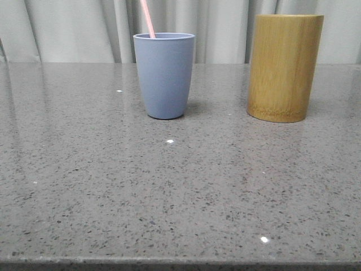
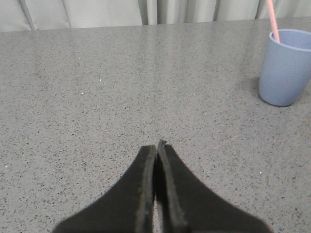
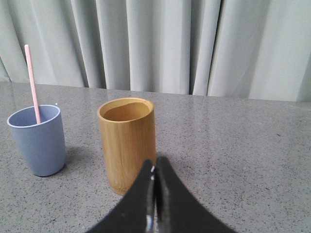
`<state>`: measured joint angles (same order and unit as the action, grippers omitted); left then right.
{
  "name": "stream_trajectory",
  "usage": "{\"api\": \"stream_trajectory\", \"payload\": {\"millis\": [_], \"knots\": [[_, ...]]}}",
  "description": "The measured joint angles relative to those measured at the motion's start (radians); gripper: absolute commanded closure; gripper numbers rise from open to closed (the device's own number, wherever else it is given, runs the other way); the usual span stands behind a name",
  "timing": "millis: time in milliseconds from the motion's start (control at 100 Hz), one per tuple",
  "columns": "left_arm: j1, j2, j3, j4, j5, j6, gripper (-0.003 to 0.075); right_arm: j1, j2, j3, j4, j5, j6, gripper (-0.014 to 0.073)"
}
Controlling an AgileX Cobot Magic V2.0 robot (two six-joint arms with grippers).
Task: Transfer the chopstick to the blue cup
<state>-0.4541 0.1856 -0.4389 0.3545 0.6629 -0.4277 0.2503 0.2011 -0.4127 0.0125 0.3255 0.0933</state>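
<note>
The blue cup (image 1: pixel 164 75) stands upright at the back middle of the table. One pale pink chopstick (image 1: pixel 148 18) stands in it, leaning against its left rim and rising out of view. The cup (image 2: pixel 285 68) and chopstick (image 2: pixel 272 19) also show in the left wrist view, and in the right wrist view as cup (image 3: pixel 39 141) and chopstick (image 3: pixel 32 82). My left gripper (image 2: pixel 156 145) is shut and empty over bare table, well to the cup's left. My right gripper (image 3: pixel 154 165) is shut and empty, close in front of the bamboo cylinder. Neither gripper shows in the front view.
A tall yellow-brown bamboo cylinder (image 1: pixel 284 66) stands to the right of the blue cup; its inside (image 3: pixel 125 110) looks empty. Grey curtains (image 1: pixel 225 28) hang behind the speckled grey table (image 1: pixel 169 192), whose front edge runs along the bottom of the front view.
</note>
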Motion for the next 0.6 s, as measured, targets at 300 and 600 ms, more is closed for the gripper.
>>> {"api": "stream_trajectory", "payload": {"millis": [300, 600], "knots": [[0.025, 0.000, 0.100, -0.028, -0.174, 0.042, 0.0739, 0.000, 0.000, 0.000, 0.000, 0.000, 0.000, 0.0656], [0.289, -0.028, 0.248, -0.302, -0.477, 0.367, 0.0739, 0.000, 0.000, 0.000, 0.000, 0.000, 0.000, 0.0656]]}}
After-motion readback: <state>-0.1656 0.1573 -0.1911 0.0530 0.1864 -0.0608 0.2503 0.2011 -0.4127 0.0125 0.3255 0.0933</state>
